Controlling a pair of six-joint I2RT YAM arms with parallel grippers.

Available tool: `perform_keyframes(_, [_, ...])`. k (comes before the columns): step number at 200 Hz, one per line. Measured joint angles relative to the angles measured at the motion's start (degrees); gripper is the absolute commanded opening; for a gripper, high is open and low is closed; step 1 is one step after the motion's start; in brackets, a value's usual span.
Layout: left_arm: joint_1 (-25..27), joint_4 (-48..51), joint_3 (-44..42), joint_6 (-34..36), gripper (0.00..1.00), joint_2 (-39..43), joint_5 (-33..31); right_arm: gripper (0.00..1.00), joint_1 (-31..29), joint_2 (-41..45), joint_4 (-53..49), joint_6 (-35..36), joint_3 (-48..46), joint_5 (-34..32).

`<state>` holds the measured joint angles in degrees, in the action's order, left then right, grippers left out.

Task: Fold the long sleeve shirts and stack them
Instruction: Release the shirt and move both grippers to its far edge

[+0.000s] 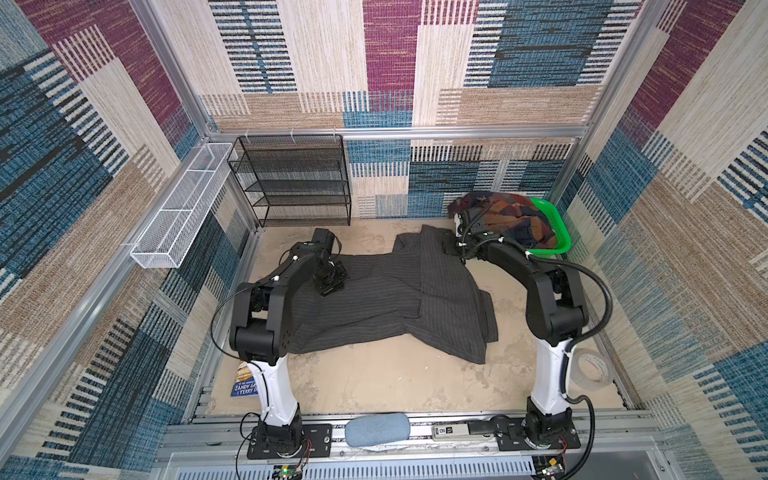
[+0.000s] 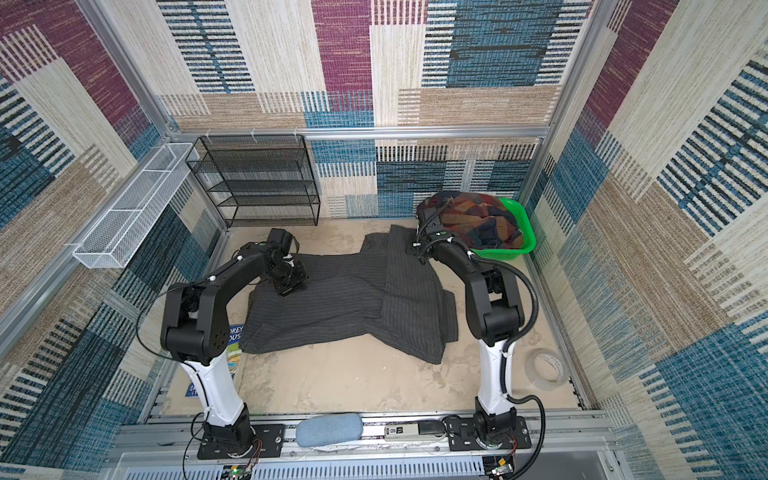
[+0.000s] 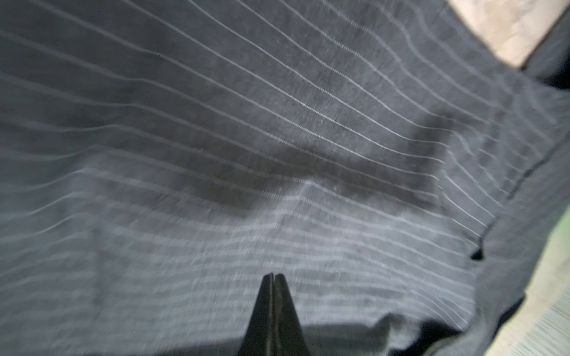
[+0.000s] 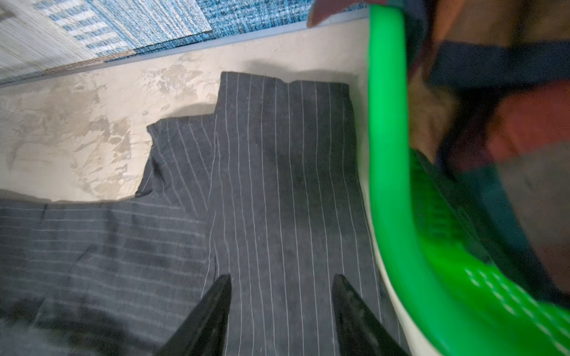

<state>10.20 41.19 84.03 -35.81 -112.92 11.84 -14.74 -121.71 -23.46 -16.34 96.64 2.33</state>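
Observation:
The dark charcoal pinstriped shirt [image 1: 395, 299] [image 2: 353, 303] lies spread on the sandy table, with one part folded over on its right side. My left gripper [image 1: 330, 282] [image 3: 273, 275] rests low on the shirt's left part, its jaws shut together, and I see no cloth between them. My right gripper [image 1: 451, 248] [image 4: 282, 277] hangs open over the shirt's far right strip [image 4: 283, 185], right beside the green basket [image 1: 548, 210] [image 4: 385, 154]. The plaid shirt [image 1: 507, 224] [image 2: 478, 224] [image 4: 509, 123] is heaped in that basket.
A black mesh shelf [image 1: 295, 178] stands at the back left, with a white wire tray [image 1: 183, 208] on the left wall. A tape roll [image 1: 592, 370] lies at the right, a book [image 1: 245, 382] by the left arm's base, and a blue-grey pad [image 1: 376, 428] on the front rail.

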Motion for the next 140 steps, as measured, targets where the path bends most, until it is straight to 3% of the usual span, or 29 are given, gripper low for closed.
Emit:
perform_keyframes(31, [2.4, -0.9, 1.2, 0.0, 0.0, -4.5, -1.5, 0.52, -0.1, -7.7, 0.6, 1.0, 5.8, 0.9])
perform_keyframes(56, [3.3, -1.7, 1.7, 0.0, 0.0, -5.9, -2.5, 0.38, -0.2, -9.8, 0.9, 1.5, 6.3, 1.8])
perform_keyframes(104, [3.6, -2.1, 1.2, 0.0, 0.0, -6.6, -2.4, 0.09, -0.2, -10.8, 1.4, 1.4, 6.3, 2.7])
perform_keyframes(140, [3.6, -3.4, -0.1, 0.0, 0.0, -6.3, -2.4, 0.04, -0.2, -6.4, 1.7, 1.4, 3.8, 3.2])
